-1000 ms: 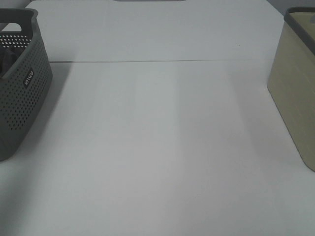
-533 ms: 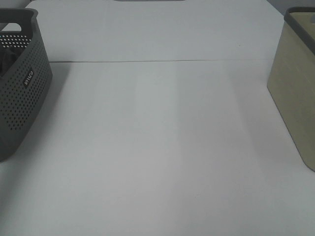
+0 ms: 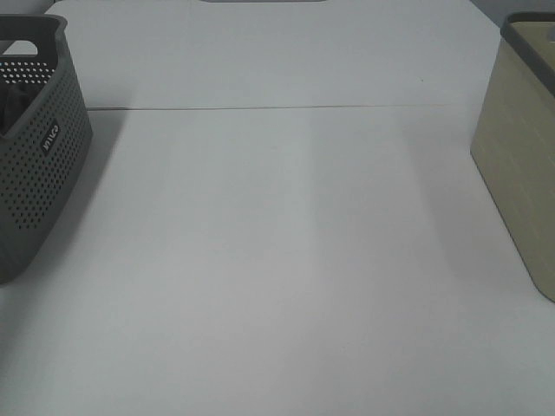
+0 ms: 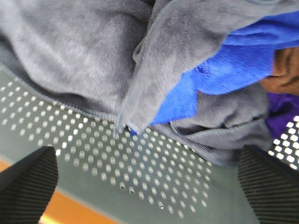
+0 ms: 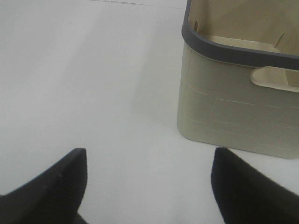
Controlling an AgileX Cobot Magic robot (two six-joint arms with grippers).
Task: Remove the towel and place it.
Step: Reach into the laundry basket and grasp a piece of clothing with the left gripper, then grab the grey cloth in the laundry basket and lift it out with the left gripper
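In the left wrist view the dark grey terry towel [image 4: 84, 51] lies bunched inside the grey perforated basket [image 4: 154, 168], folded over and around a blue cloth [image 4: 224, 65]. My left gripper [image 4: 147, 161] hovers close over the basket wall just short of the towel, open wide, with nothing between its fingers [image 4: 32, 182]. My right gripper [image 5: 150, 158] is open too and holds nothing. It hangs above the bare white table, with the beige basket [image 5: 233, 112] a little ahead of it. Neither gripper shows in the exterior high view.
The grey basket [image 3: 43, 165] stands at the table's left edge and the beige basket [image 3: 520, 165] at the right edge. White table [image 3: 277, 243] stretches between them. Brown and purple fabric [image 4: 285, 74] lies beside the blue cloth.
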